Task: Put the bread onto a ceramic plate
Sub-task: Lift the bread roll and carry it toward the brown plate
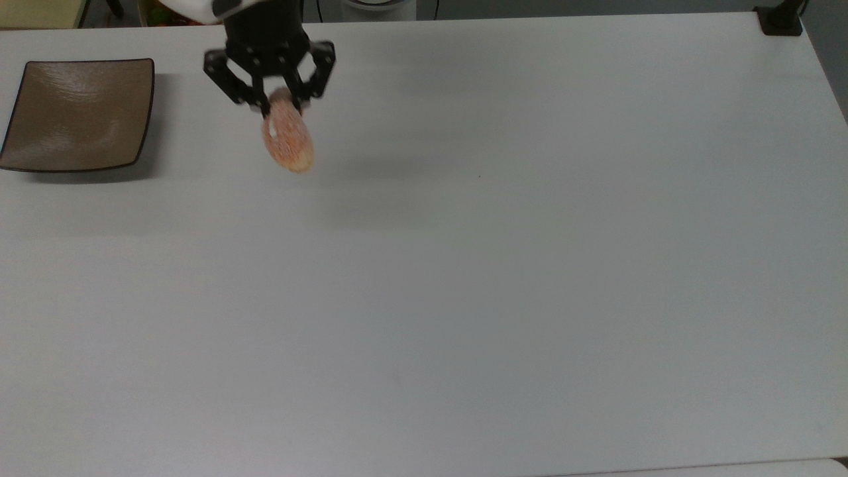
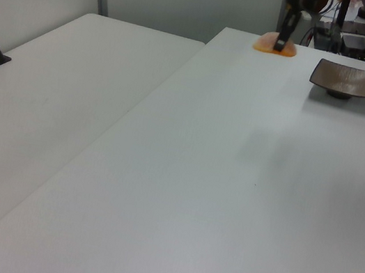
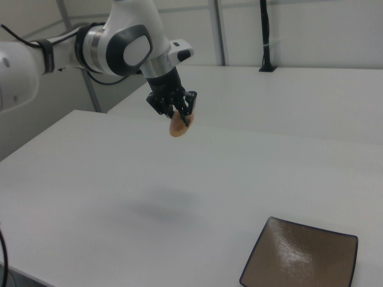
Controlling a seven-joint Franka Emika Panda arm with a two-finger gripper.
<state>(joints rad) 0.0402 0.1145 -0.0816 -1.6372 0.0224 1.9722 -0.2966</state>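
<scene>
The bread, a small oval orange-tan bun, hangs in the air well above the white table, with my gripper shut on its upper end. The right view shows the same bread dangling under the gripper, and the left view shows the bread at the far end of the table. The ceramic plate, square and glossy taupe-brown with a dark rim, rests bare near the top view's left edge, to the left of the gripper. It is also seen as the ceramic plate and the ceramic plate.
The white table stretches wide to the top view's right and bottom. A second white table adjoins it in the left view. A black post stands at the top view's upper right corner.
</scene>
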